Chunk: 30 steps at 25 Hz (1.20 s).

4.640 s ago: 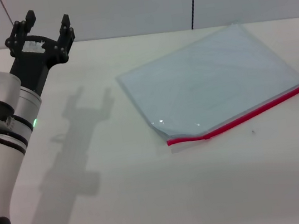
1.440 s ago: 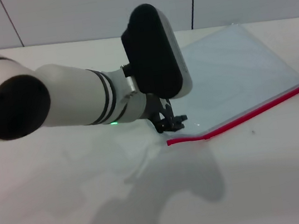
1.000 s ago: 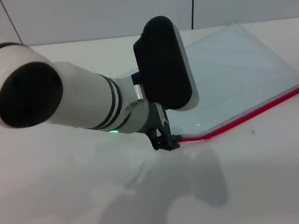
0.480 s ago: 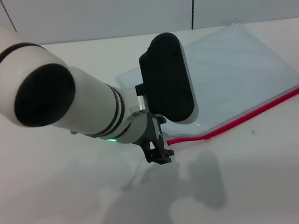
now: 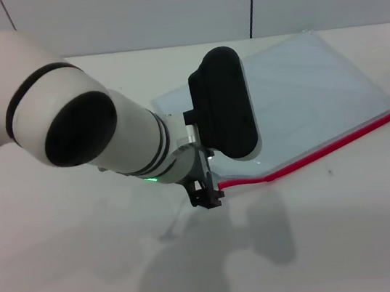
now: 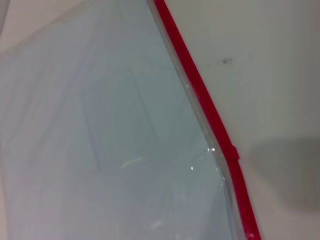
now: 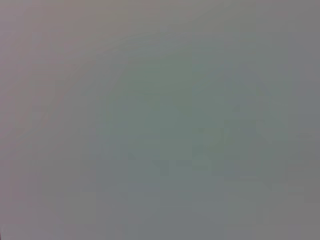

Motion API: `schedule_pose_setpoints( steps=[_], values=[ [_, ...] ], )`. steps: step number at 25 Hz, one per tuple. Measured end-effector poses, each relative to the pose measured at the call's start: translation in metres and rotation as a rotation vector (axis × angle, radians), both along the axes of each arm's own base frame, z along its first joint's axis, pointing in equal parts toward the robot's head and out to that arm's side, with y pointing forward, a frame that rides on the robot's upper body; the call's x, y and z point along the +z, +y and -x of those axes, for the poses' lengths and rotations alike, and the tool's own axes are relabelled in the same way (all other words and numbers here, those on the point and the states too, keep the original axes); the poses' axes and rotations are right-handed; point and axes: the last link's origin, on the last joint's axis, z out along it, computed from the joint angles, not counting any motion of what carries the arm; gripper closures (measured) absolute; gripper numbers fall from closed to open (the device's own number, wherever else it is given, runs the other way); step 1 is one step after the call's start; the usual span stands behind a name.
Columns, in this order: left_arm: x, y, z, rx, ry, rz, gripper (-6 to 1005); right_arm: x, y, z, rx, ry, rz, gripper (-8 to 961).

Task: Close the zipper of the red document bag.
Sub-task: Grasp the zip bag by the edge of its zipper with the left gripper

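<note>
One arm is at work: the left gripper (image 5: 206, 196) hangs low over the white table (image 5: 356, 239), right at the near corner of the red document bag (image 5: 283, 100). Its fingers sit tucked beneath the bulky wrist, spread apart. The right gripper is out of sight, and its wrist camera shows only a blank grey field.

Just beside the gripper begins the zipper (image 5: 313, 152), a thin red strip that runs away from it along the bag's near edge to the right-hand corner. A small bump on the strip, a short way out from the gripper, is probably the slider (image 6: 234, 151); that is likely the part to pinch.

The bag lies flat and spreads away from the gripper toward the back wall. It looks light, thin, floppy and slick, so it may well slide or buckle when pulled unless something pins it.

Beyond the zipper's outer side the table is bare, leaving open room for a straight pull along the strip. The bag's far corner lies near the table's back edge.
</note>
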Motion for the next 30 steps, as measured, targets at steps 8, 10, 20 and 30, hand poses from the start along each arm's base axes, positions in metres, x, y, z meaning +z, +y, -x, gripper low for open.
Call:
schedule_pose_setpoints(
  steps=[8,10,20,30],
  values=[
    [-0.003,0.005,0.003,-0.015,-0.02,-0.022,297,0.0,0.0,0.0,0.0,0.001,0.0,310],
    [-0.003,0.007,0.005,-0.014,-0.021,-0.025,297,0.0,0.001,0.001,0.001,0.001,0.0,310],
    [-0.013,0.007,0.012,-0.033,-0.02,-0.028,298,0.0,0.002,0.002,0.005,0.002,0.001,311],
    [-0.017,0.013,0.012,-0.062,-0.057,-0.058,298,0.0,0.003,0.003,0.007,0.002,0.001,311]
  ],
)
